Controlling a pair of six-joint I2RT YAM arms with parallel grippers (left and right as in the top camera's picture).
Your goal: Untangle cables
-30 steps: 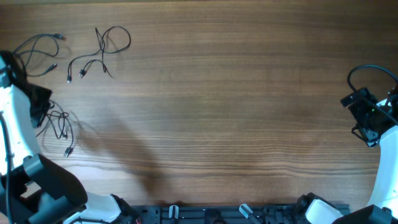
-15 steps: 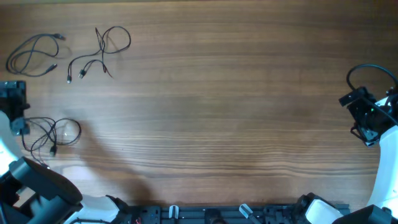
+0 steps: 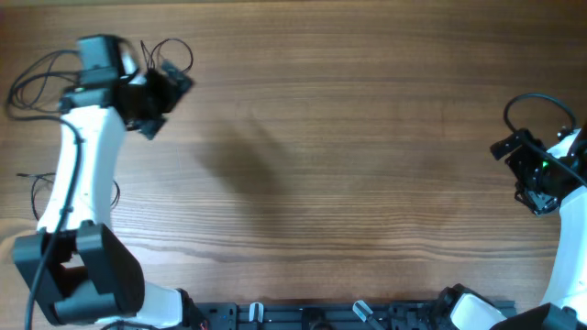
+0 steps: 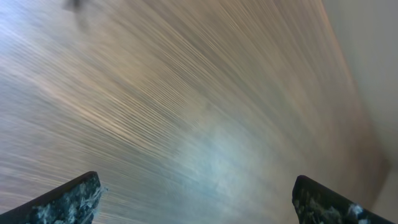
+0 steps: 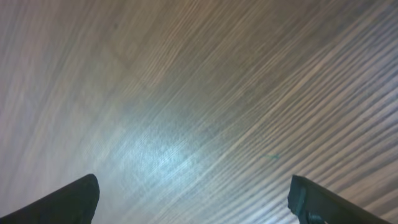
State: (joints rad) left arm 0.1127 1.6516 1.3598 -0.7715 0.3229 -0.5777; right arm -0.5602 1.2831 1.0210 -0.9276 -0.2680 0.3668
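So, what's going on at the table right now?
The left gripper is open and empty, reaching over the far left part of the table, right above one cable whose loops poke out past it. A second cable lies in a loose loop at the left edge. A third cable sits nearer the arm's base, partly hidden behind the arm. As far as shows, the three lie apart. The right gripper is open and empty at the right edge.

Count: 3 thin black cables on 1 counter (image 3: 348, 165): far-left cable (image 3: 23, 82), top cable (image 3: 180, 48), part-hidden cable (image 3: 37, 188) under the arm. 2 arms: left arm (image 3: 78, 174), right arm (image 3: 559, 174). 2 fingers per arm, 4 total: left fingers (image 4: 68, 202), right fingers (image 5: 68, 199).
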